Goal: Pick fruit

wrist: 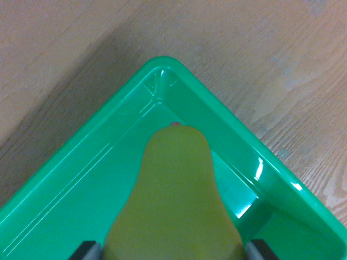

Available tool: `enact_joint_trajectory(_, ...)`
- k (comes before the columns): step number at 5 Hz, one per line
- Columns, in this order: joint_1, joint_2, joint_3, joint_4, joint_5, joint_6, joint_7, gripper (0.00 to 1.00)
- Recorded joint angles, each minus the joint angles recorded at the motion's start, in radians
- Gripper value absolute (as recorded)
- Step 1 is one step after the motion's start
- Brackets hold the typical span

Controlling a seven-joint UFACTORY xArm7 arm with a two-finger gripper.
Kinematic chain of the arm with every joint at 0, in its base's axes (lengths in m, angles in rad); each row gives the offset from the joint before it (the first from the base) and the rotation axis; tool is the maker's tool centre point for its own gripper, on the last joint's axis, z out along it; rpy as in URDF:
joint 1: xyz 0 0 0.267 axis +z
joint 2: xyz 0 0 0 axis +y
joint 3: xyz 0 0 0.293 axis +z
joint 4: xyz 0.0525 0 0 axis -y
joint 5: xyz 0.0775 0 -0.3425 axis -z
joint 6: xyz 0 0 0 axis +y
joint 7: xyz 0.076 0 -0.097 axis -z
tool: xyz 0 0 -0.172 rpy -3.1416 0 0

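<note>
Open tray floor on both sides of the pear (176, 200), wider on the wrist view's left. Hemmed by the green tray (97, 130) walls, meeting at a corner just beyond the pear's tip. Bare wooden worktop (65, 49) outside the rim, free all round.

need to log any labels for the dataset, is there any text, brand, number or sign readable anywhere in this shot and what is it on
None: no word, brand, number or sign can be read in the wrist view.
Pear: plain yellow-green skin, no sticker visible.
Green tray: smooth plastic, only glare, no moulded marking visible.
Wooden table: bare grain only.
</note>
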Motion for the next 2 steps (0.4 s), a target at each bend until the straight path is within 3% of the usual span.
enact_joint_trajectory(2, 0.0003, -0.005, 0.000, 0.013, -0.0006, 0.018, 0.000, 1.00)
